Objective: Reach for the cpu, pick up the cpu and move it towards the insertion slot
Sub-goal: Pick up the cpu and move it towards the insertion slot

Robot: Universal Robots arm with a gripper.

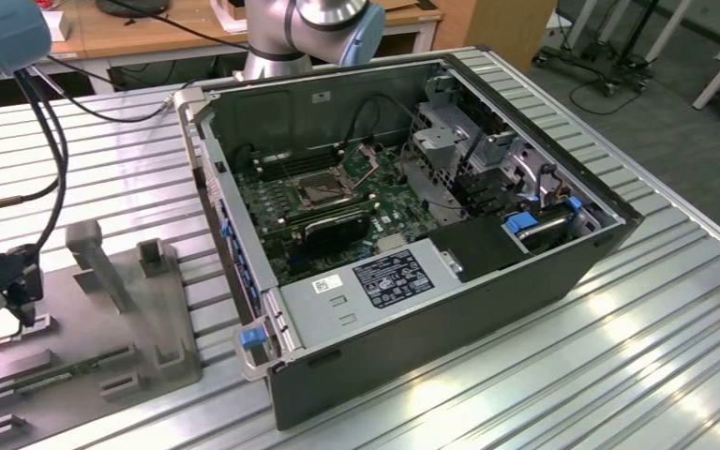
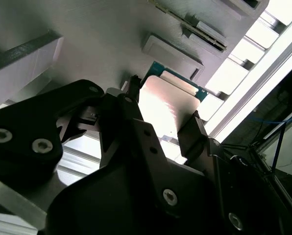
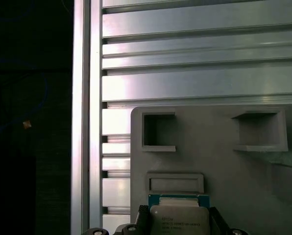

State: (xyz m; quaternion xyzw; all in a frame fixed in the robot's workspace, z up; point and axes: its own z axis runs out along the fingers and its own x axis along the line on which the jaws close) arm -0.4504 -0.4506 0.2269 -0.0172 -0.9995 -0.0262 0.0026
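- The cpu lies flat on the tray. It is rectangular, somewhat longer one way.
- The gripper is right over it, clenched on two sides of the cpu.
- In the exterior view, the slot is at 2 o'clock from the tray, well apart.

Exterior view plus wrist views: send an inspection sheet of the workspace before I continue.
Surface: slatted metal table, carrying a grey tray and an open computer case.
Job's things: cpu on the tray; insertion slot on the green board inside the case.
Clutter: memory stick on the tray.
Tool: at the cpu; closed on it.
Cables: black cables hanging at the exterior view's left.
Surroundings: wooden desk, wheeled stands.
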